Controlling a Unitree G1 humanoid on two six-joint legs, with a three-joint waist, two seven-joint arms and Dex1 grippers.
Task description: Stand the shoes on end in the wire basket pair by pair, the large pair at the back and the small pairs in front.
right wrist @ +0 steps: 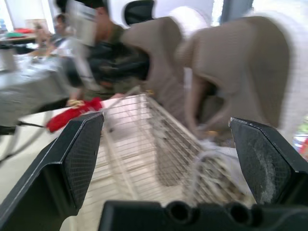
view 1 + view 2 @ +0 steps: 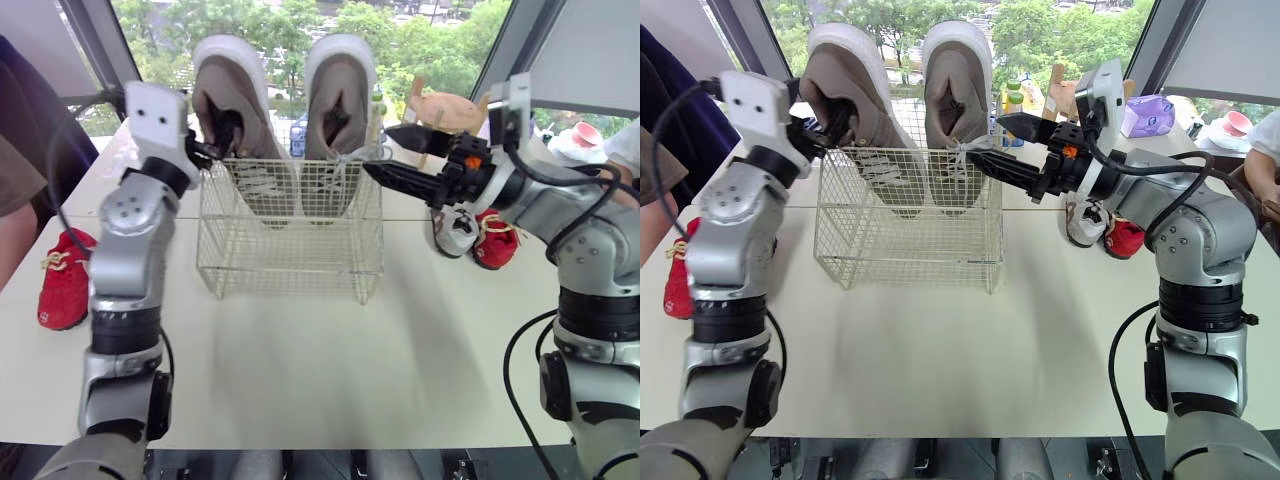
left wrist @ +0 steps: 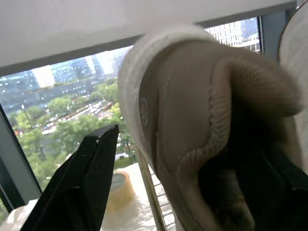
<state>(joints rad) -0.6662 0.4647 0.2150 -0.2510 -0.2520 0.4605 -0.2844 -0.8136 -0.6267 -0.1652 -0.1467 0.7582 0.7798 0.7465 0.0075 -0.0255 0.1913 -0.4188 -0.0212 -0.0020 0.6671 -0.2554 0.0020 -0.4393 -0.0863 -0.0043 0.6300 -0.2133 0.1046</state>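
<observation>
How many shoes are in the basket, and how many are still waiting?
Done: both big shoes stand on end at the back of the wire basket. In hand: the left gripper is at one, the open right gripper beside the other. Left: four small shoes lie on the table, a red and a pale one on the left, a red and a pale one on the right.

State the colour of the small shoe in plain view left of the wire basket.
Red: the small shoe shows best in the left eye view.

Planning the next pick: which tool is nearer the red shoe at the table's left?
Left. The left tool is at the basket's back left corner, on the red shoe's side; the right tool is at the basket's right rim.
</observation>
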